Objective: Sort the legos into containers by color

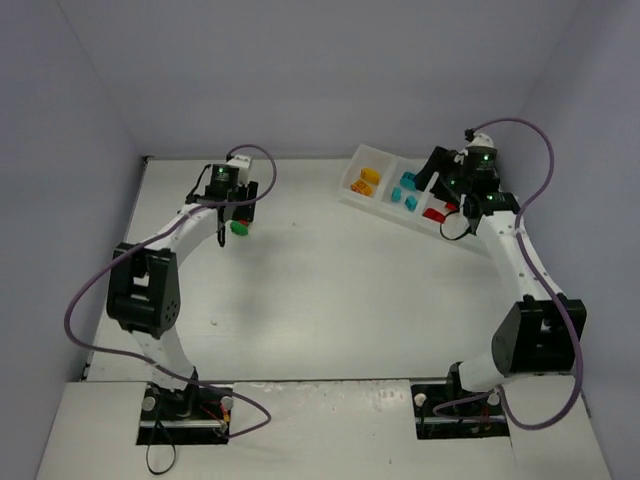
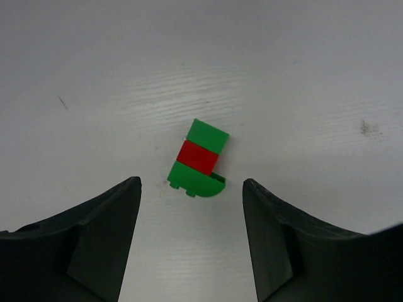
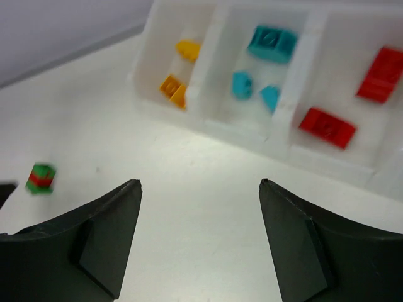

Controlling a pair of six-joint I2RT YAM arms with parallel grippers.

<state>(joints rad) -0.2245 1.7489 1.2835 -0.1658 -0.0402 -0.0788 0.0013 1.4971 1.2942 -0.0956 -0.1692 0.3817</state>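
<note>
A small stack of legos, green, red, green (image 2: 199,158), lies on the white table. My left gripper (image 2: 192,189) is open and hovers just over it, with the stack a little ahead of the fingertips. In the top view the stack (image 1: 239,228) shows green just below the left gripper (image 1: 234,213). The white tray (image 1: 377,160) holds yellow-orange legos (image 1: 367,180), teal legos (image 1: 405,190) and red legos (image 1: 434,212), each colour in its own compartment. My right gripper (image 3: 199,185) is open and empty, above the tray (image 3: 208,75). The fourth compartment is hidden.
The tray lies slanted at the back right, close to the right wall. The right arm (image 1: 510,250) reaches over the tray's right end. In the right wrist view the stack (image 3: 41,178) lies far left, beside a dark edge of the left gripper.
</note>
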